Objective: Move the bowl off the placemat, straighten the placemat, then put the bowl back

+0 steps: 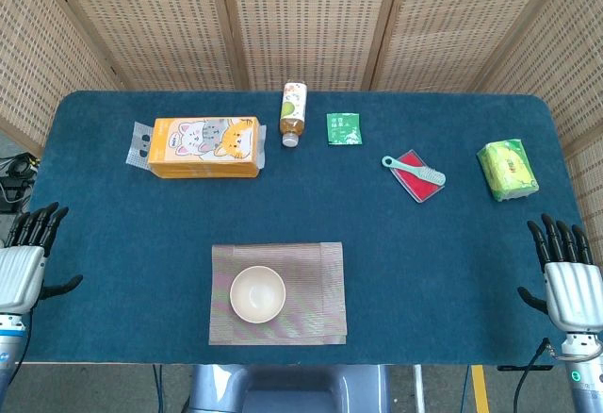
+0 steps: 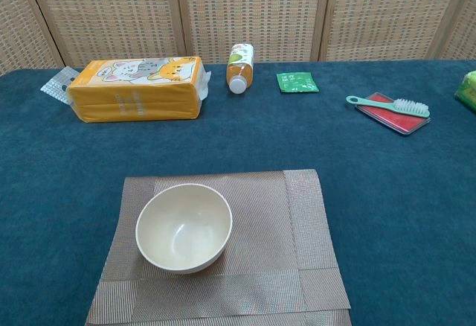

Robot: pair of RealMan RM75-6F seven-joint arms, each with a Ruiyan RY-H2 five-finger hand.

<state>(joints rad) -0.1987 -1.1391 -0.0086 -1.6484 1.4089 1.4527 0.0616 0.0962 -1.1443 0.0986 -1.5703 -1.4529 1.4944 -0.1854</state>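
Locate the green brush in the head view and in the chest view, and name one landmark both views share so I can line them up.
Head view: the green brush lies right of centre, far half of the table, across a red pad.
Chest view: it lies at the right, upper part of the picture, on the same red pad.
Shared landmark: the green packet to the brush's left, beside the bottle.

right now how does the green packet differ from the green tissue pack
The green packet is dark green, flat and thin, lying next to the bottle. The green tissue pack is lime, bulkier and puffy, near the table's right edge. Both lie on the blue cloth, untouched by either hand.
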